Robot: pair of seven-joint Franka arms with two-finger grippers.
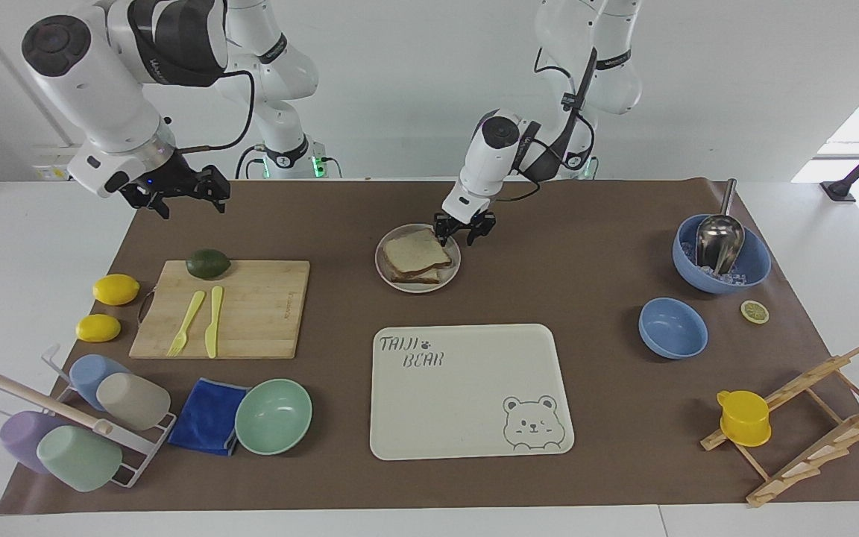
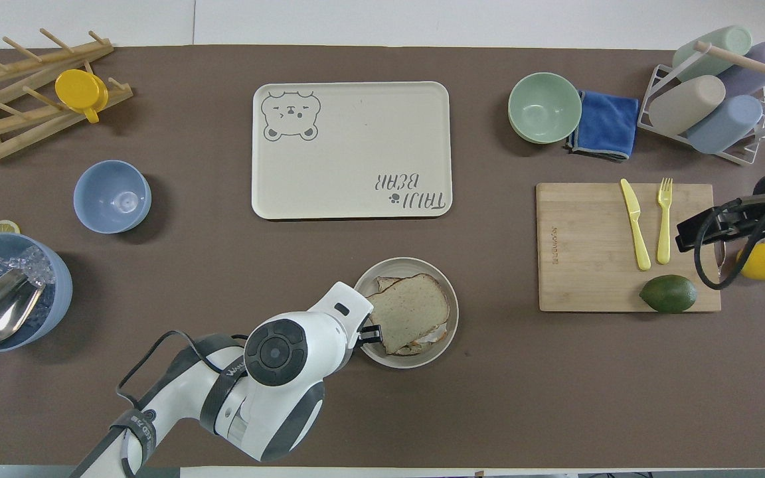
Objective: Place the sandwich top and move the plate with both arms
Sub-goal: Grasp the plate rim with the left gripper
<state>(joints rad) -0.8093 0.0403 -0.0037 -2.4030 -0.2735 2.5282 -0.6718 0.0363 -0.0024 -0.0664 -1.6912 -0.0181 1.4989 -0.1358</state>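
Bread: two slices on one plate (image 1: 382,257); left gripper (image 1: 461,230) at its rim, not gripping yet; right gripper (image 1: 180,195) open, empty.

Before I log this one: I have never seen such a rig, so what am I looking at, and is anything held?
Two white robot arms work at a table with a brown mat. One picture looks at them from across the table, the other looks down from above their own end.

The left gripper is down at the rim of the plate, on the side toward the left arm's end. The plate carries a sandwich with its plain bread top already on. The gripper does not grip the rim yet.

The right gripper waits open in the air near the cutting board and holds nothing.

A bear tray lies farther from the robots than the plate.
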